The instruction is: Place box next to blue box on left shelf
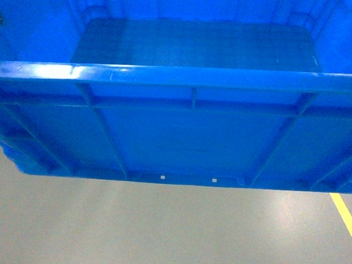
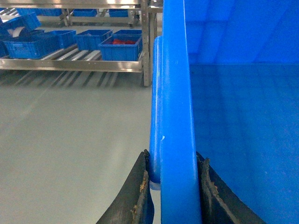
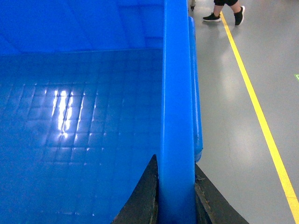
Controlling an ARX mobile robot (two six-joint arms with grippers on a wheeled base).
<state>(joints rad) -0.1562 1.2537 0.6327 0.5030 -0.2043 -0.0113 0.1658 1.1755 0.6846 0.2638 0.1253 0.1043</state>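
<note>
The box (image 1: 176,132) fills the upper part of the head view, its near wall ribbed with vertical and diagonal bars, its thick rim catching a glare and its flat floor visible beyond; it hangs above the grey floor (image 1: 158,232), touching nothing below. The left gripper (image 2: 175,186) is clamped on the box's left rim, one dark worn finger (image 2: 140,191) outside the wall and the other inside, with the rim filling the gap between them. The right gripper (image 3: 176,196) is closed the same way on the box's right rim, its black fingers (image 3: 145,196) pressed to either face of the wall. Beyond the box in the left wrist view stands the left shelf (image 2: 70,63), a metal roller rack carrying several smaller blue crates (image 2: 120,46), one holding red contents; it is well apart from the box. On the box's right side a yellow line (image 3: 257,116) runs along the floor, and a person's black shoes (image 3: 224,16) stand astride it far off.
</note>
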